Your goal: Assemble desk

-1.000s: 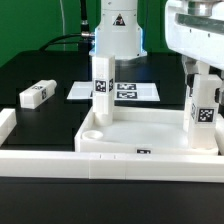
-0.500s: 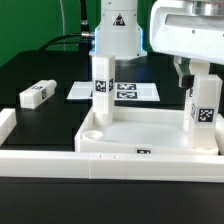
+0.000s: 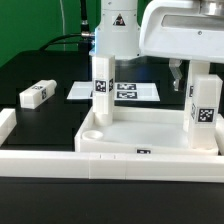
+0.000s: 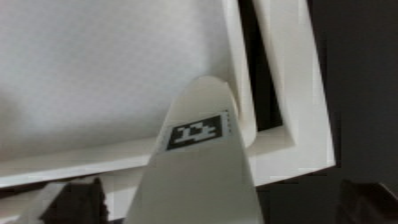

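The black worktop (image 3: 40, 60) carries the desk kit. Its biggest part, the tabletop (image 3: 145, 128), lies rim-up at about six o'clock in the exterior view, hemmed by a white border rail (image 3: 60, 165) along its near edge. Just beyond it, toward twelve o'clock, the marker board (image 3: 140, 91) lies flat.

The hand (image 3: 197, 76) hangs at about two o'clock in that view. Its jaws are spread wide and hold nothing, and one dark finger (image 3: 178, 72) shows beside the top of the upright leg (image 3: 203, 115). That leg stands in the tabletop's three o'clock corner. The wrist view looks straight down it: the upright leg (image 4: 196, 150) rises between the jaws with its tag (image 4: 194, 133) facing the camera and the tabletop (image 4: 107, 90) rim beneath.

A second leg (image 3: 101, 85) stands at the tabletop's ten o'clock corner. A loose leg (image 3: 35, 95) lies on its side at nine o'clock in the exterior view, well apart from the tray. I see a fourth behind the upright leg.

The step in hand looks like taking hold of the upright leg to seat it.

- Centre the jaws so both pads meet the flat sides together; a lopsided close would tip it.
- Come down far enough to grip below the top edge.
- Keep the wrist square to the leg.
- Turn or press along its axis only, so the tray does not slide against the rail.
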You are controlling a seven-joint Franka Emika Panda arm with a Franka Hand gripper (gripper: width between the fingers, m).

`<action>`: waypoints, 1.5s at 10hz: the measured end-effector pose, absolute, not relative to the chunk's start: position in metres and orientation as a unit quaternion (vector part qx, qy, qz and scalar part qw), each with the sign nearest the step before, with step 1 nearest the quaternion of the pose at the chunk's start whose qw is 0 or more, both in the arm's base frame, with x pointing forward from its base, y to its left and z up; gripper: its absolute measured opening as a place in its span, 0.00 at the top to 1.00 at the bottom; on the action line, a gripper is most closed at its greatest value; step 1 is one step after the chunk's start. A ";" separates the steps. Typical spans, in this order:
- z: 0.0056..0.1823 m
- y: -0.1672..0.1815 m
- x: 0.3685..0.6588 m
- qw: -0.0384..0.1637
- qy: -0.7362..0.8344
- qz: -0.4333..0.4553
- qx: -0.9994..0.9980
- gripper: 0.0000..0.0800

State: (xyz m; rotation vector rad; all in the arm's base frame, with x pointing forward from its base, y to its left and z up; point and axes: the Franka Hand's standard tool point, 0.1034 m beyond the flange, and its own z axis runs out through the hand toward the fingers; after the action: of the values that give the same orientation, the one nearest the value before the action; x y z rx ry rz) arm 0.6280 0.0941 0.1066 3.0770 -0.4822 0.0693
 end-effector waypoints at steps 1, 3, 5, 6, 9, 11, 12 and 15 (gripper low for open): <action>0.107 0.094 0.628 0.015 -0.116 0.022 0.993 0.19; 0.107 0.092 0.628 0.018 -0.059 0.021 0.998 0.19; 0.107 0.090 0.629 0.019 -0.044 0.021 0.999 0.22; 0.107 0.090 0.629 0.019 -0.046 0.021 0.999 0.44; 0.107 0.090 0.629 0.019 -0.062 0.022 0.998 0.64; 0.107 0.090 0.629 0.017 -0.099 0.022 0.995 0.64; 0.107 0.090 0.629 0.016 -0.138 0.023 0.990 0.64; 0.107 0.087 0.629 0.000 -0.266 0.021 0.964 0.64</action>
State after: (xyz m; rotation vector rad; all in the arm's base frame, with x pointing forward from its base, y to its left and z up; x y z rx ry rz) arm 0.6294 0.0873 0.1070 3.0271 -0.8346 0.0669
